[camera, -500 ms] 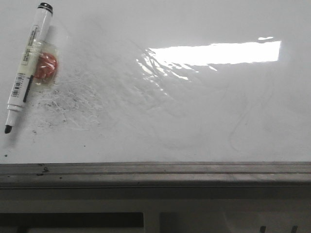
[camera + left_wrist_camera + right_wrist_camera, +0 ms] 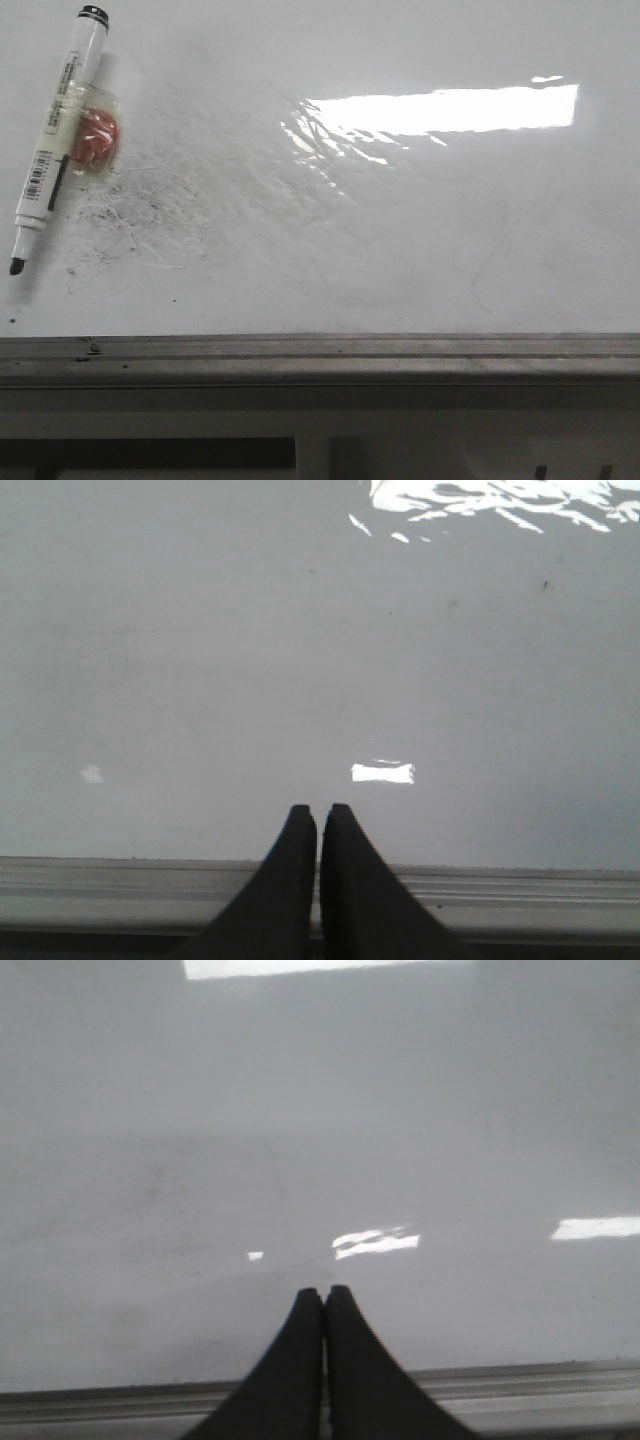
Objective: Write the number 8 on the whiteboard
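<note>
The whiteboard (image 2: pixel 400 230) fills the front view, glossy white with grey smudges at the left and a bright glare patch. No number 8 shows on it. A white marker (image 2: pixel 55 130) with a black tip and black end cap lies on the board at the far left, its tip toward the near edge. Neither gripper shows in the front view. My left gripper (image 2: pixel 319 812) is shut and empty over the board's near edge rail (image 2: pixel 120 890). My right gripper (image 2: pixel 324 1293) is shut and empty over the same rail (image 2: pixel 530 1390).
A small clear packet with a red-orange round thing (image 2: pixel 93 140) lies against the marker. The grey metal edge rail (image 2: pixel 320 358) runs along the board's near side. Grey erasure specks (image 2: pixel 140 215) spread beside the marker.
</note>
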Tool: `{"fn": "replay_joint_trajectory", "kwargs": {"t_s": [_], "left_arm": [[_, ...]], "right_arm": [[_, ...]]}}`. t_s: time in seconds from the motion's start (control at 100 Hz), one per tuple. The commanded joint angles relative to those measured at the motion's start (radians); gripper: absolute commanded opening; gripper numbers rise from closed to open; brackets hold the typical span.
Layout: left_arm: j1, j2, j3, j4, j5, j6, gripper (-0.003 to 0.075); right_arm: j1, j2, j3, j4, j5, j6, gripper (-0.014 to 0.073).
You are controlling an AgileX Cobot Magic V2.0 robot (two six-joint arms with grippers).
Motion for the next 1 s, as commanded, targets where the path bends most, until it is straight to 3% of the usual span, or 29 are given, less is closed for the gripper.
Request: {"fn": "replay_joint_trajectory", "kwargs": {"t_s": [0.0,0.41,0.71,0.99], "left_arm": [[0.000,-0.028,0.040,0.000,-0.048,-0.011,-0.0020],[0.000,-0.028,0.040,0.000,-0.079,-0.011,-0.0020],[0.000,-0.028,0.040,0.009,-0.180,-0.011,-0.0020],[0.000,-0.028,0.040,0.025,-0.183,-0.011,-0.0020]], "right_arm": [[-0.007,-0.022,0.014,-0.002,-0.028,-0.007,-0.0064],[-0.007,-0.022,0.014,-0.004,-0.040,-0.007,-0.0064],[-0.007,-0.022,0.014,0.003,-0.276,-0.005,-0.0063],[-0.007,-0.022,0.014,0.055,-0.325,-0.001,-0.0063]]}}
